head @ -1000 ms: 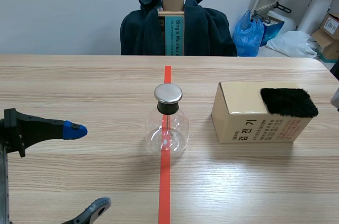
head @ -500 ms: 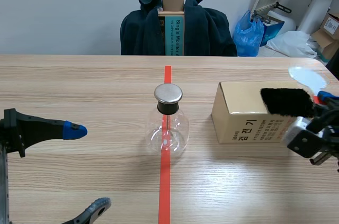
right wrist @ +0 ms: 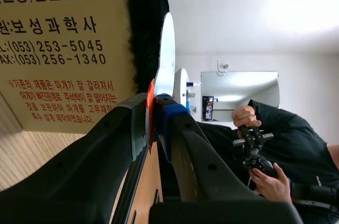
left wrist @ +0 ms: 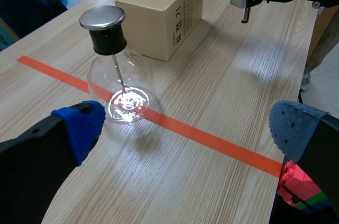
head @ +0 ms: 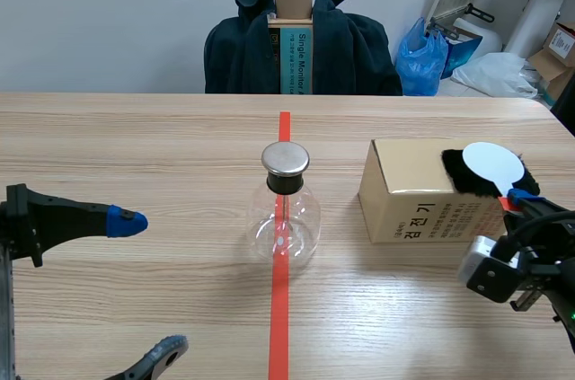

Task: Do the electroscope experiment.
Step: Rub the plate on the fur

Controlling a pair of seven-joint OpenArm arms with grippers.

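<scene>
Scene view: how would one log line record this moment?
right claw: shut on white round disc | disc: by black fur pad atop cardboard box | left claw: open, near glass flask

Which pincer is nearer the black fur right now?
Right. The right pincer, shut on the disc, is just beside the fur; the left pincer is open, far off past the flask.

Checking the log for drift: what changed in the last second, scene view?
Right gripper, shut on the white disc by its handle, came in from the right and brought it down over the black fur on the box. Left gripper and flask stayed put.
</scene>
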